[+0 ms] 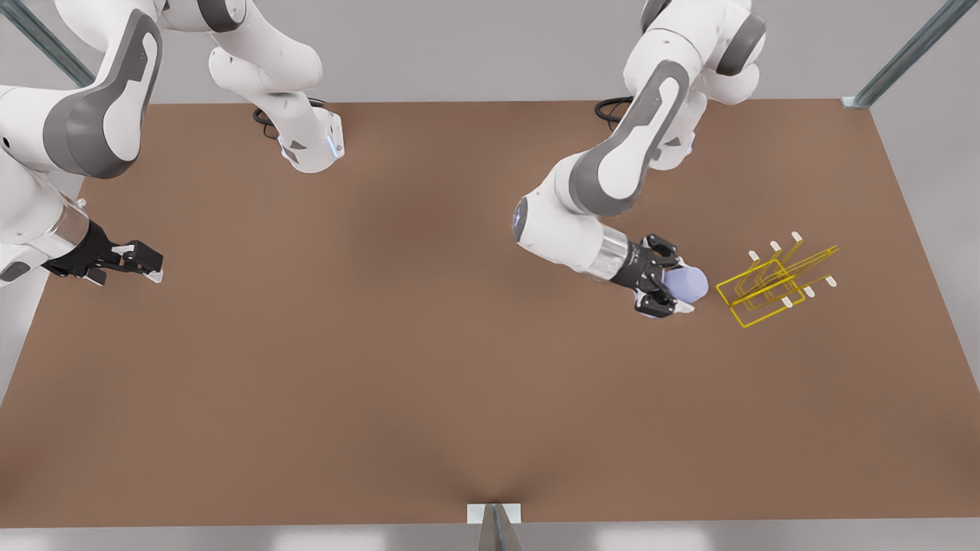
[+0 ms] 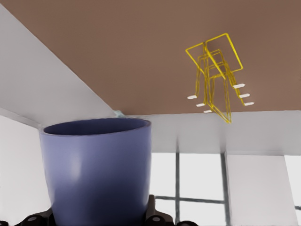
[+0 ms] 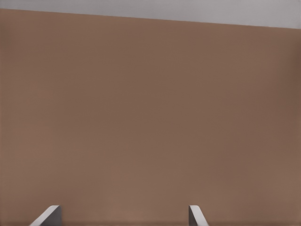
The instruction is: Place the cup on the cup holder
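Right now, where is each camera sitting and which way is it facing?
Front view: high above the table, looking down; both arms show, the left gripper holding the cup beside the cup holder, the right gripper waiting at the front view's left.
Left wrist view: behind the held cup, facing the cup holder.
Right wrist view: facing bare table; its spread fingertips show.
Front and left wrist views share cup and holder.

My arms (image 1: 612, 164) are glossy white shells with grey joint panels, each wrist ending in a silver ring and a black gripper (image 1: 668, 287) with pale fingertips (image 3: 47, 215); black cables coil at my bases.
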